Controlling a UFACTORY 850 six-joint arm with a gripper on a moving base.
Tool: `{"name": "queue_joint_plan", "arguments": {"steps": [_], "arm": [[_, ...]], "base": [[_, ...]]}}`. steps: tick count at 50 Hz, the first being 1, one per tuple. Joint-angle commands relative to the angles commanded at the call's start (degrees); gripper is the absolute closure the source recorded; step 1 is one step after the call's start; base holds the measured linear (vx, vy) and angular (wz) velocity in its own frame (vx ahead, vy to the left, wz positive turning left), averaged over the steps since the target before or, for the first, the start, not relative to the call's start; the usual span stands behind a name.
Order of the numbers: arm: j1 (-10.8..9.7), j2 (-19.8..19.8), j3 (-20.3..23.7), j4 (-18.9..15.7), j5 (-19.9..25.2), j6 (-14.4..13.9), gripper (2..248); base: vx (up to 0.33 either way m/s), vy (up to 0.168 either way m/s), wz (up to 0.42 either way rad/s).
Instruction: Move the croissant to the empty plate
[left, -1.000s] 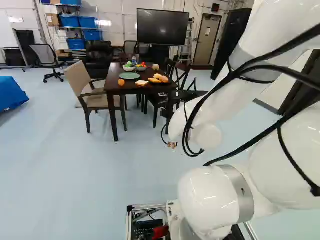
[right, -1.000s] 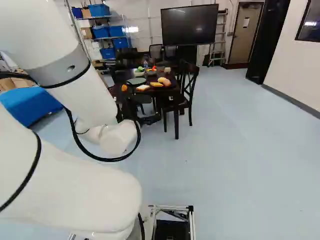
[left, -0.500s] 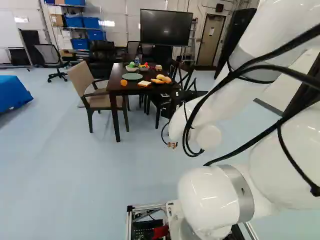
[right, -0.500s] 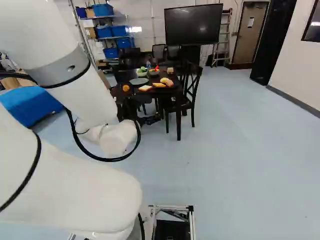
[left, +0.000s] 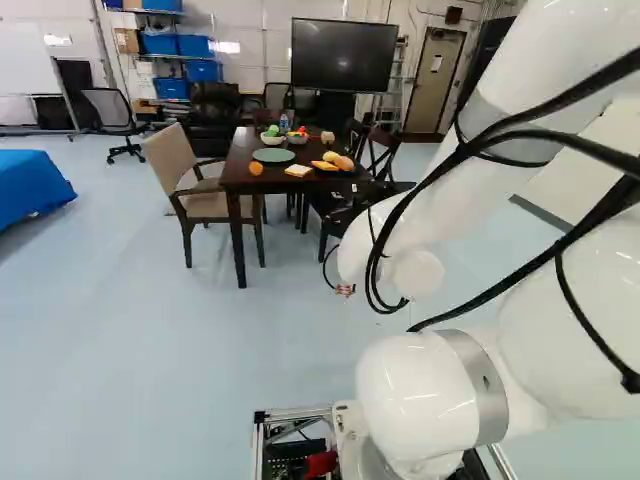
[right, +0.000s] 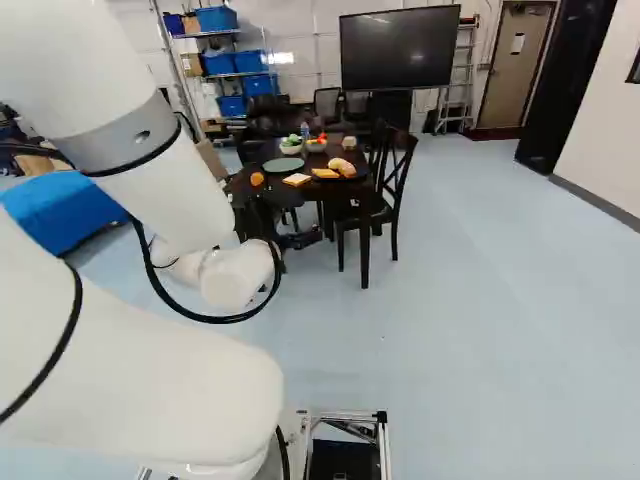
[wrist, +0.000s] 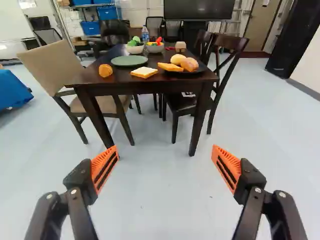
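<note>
One dark plate (wrist: 186, 74) partly under bread (wrist: 190, 64)

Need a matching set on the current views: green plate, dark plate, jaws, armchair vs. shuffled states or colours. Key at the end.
Column 1
1. Green plate
2. Dark plate
3. Jaws
4. Armchair

Column 2
A. Spread wide apart, nothing between them
B. Nothing on it
C. Beige back
D. Bearing food

Pairs: 1-B; 2-D; 3-A; 4-C
</note>
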Motion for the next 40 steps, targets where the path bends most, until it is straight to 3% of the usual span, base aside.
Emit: {"name": "queue_joint_plan", "arguments": {"steps": [40], "arm": [[0.00, 0.00, 0.00, 0.00, 0.00, 0.00, 3]], "base": [[0.166, 0.047, 0.195]]}}
